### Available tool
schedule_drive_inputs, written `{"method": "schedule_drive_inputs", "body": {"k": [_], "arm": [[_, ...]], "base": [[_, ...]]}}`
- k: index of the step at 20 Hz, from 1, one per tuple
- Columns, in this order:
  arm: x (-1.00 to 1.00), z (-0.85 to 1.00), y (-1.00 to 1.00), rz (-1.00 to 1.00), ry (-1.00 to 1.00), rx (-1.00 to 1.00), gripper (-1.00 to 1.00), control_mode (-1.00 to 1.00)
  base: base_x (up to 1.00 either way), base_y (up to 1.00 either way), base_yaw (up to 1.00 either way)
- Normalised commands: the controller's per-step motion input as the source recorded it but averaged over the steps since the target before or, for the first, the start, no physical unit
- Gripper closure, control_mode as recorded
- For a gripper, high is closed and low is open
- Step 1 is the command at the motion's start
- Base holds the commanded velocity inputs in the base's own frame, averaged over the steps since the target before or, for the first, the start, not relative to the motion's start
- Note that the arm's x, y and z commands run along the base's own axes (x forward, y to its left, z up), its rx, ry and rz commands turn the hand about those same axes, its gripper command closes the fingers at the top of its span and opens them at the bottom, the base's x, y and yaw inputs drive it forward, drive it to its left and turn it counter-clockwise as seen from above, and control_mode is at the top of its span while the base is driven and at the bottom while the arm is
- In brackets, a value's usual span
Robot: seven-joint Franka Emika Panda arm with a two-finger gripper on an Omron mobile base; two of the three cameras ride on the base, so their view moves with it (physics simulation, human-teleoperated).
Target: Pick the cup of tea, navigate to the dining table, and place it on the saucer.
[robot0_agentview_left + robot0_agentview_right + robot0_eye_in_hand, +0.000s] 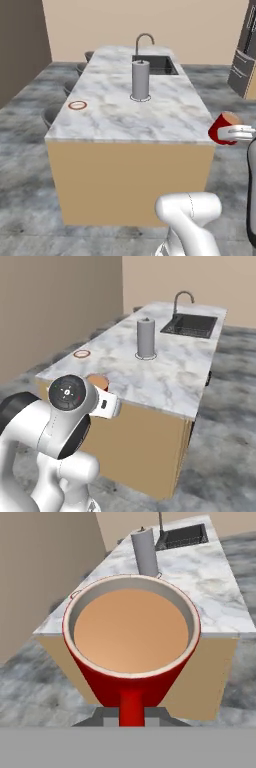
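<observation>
Cup of tea (131,637) clenched by its handle in gripper (132,712), near dining table (150,120); left: reaching far-left saucer (77,105) and setting down.

The large rectangular white grey-veined marble island top (125,117) looks smooth, its base plain matt wood; the small red cup (131,647) looks glossy.

You had both base views looking forward and down at the dining table (125,117): the left one faced its near end squarely, the right one came at that end's corner. Both shared its marble top. Your hand view sat close above the cup of tea (131,644), facing the table beyond.
</observation>
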Motion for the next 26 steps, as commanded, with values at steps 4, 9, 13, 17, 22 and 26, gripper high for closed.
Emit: {"method": "schedule_drive_inputs", "body": {"k": [4,9,13,17,22,26], "arm": [[0.0,0.0,0.0,0.0,0.0,0.0,1.0,1.0],[0.0,0.0,0.0,0.0,0.0,0.0,1.0,1.0],[0.0,0.0,0.0,0.0,0.0,0.0,1.0,1.0],[0.0,0.0,0.0,0.0,0.0,0.0,1.0,1.0],[0.0,0.0,0.0,0.0,0.0,0.0,1.0,1.0],[0.0,0.0,0.0,0.0,0.0,0.0,1.0,1.0]], "base": [[0.24,1.0,-0.07],[0.22,1.0,-0.17],[0.4,1.0,-0.3],[0.53,1.0,-0.39],[0.51,1.0,-0.4],[0.38,1.0,-0.43]]}}
